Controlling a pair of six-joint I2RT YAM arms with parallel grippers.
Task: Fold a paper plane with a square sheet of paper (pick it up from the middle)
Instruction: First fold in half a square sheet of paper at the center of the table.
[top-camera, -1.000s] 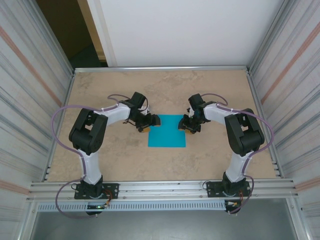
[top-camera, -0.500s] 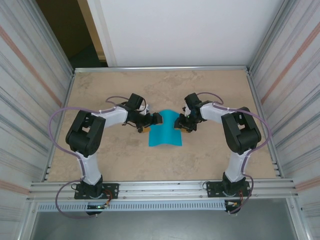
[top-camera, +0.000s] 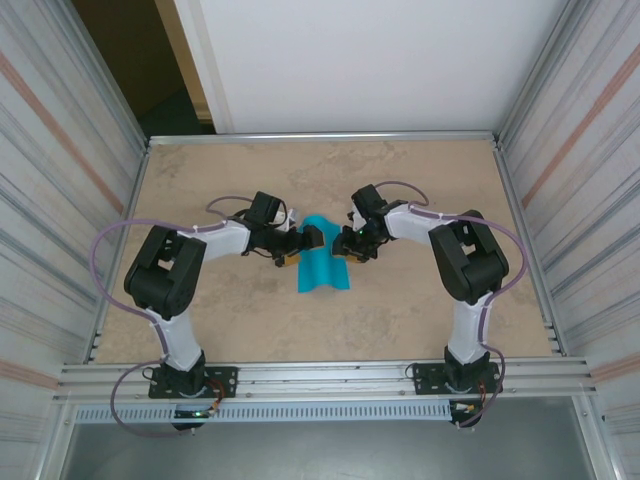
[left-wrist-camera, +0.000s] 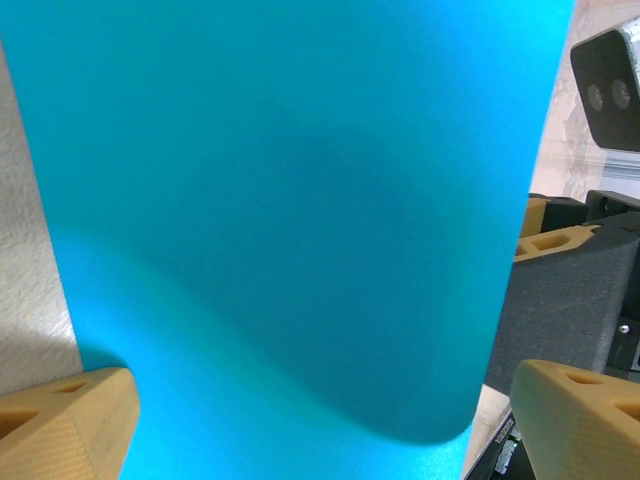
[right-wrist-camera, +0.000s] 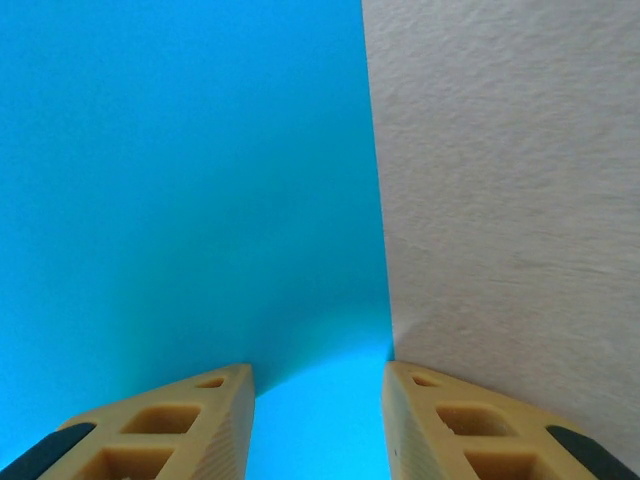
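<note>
We see the left end effector wide apart, the right end effector partly apart, and the square sheet of paper arched between them mid-frame.

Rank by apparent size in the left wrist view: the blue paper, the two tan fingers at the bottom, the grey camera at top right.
1. Blue paper, by far the largest.
2. Tan fingers: the two look alike and both are cropped, so I don't rank one over the other.
3. Grey camera, smallest, though farther off and cropped.

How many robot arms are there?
2. The left arm stands at the left, the right arm at the right; both reach toward the blue paper mid-table.
</note>
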